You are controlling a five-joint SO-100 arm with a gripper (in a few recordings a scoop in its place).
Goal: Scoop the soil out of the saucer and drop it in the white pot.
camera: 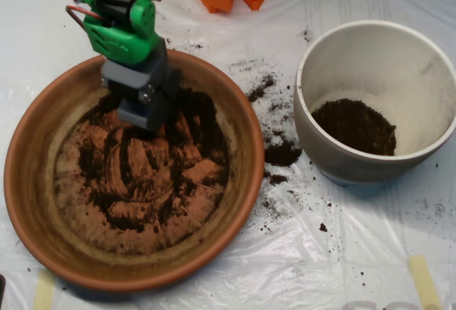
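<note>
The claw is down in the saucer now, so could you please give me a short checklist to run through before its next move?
1. Claw over the saucer, inside its rim: ok.
2. Soil left to collect: ok, though thin and smeared, thickest near the claw.
3. Claw loaded with soil: cannot tell, its mouth faces down.
4. White pot upright with room inside: ok, a small heap of soil sits at its bottom.
5. Path from saucer to pot free of obstacles: ok, only spilled soil lies on the plastic sheet.
6. Spillage avoided: not ok, crumbs are scattered between saucer and pot.
</note>
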